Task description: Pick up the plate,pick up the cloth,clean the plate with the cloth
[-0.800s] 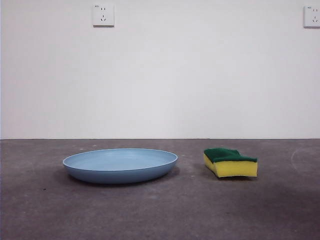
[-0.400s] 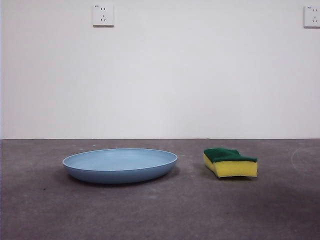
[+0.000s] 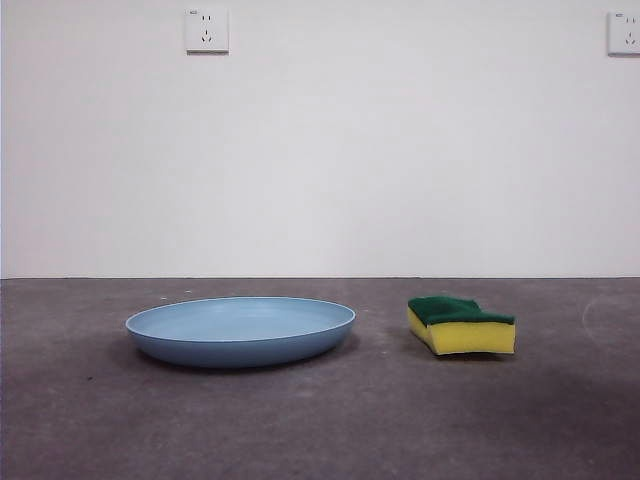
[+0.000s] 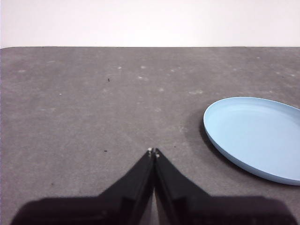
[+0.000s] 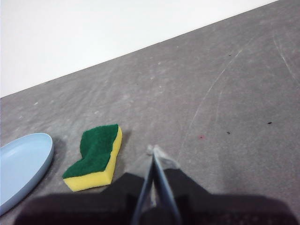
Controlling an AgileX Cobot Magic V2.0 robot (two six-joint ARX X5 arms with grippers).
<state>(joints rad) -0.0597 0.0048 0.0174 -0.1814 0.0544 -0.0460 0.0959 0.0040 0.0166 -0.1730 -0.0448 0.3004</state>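
On the grey counter (image 3: 320, 420), seen level from the front view, the plate (image 3: 240, 331) sits flat at about 9 o'clock from the cloth (image 3: 460, 325), the two near each other but not touching. The plate is a wide, shallow, light-blue round; the cloth (really a sponge, yellow foam under a dark green top) lies green side up. Behind them a white wall carries two sockets, one (image 3: 206, 30) at 12 o'clock above the plate and another (image 3: 624, 32) at the far corner. Neither arm shows in this view.

From its wrist view, the left gripper (image 4: 153, 152) hangs over bare counter with its black jaws pressed tip to tip, holding nothing; the plate (image 4: 258, 136) lies off at about 2 o'clock from the tips, apart from them.

The right gripper (image 5: 153, 151) likewise has its jaws closed together and empty. The cloth (image 5: 96, 157) lies just beside it at 9 o'clock, with the plate's rim (image 5: 23, 164) farther out past the cloth.
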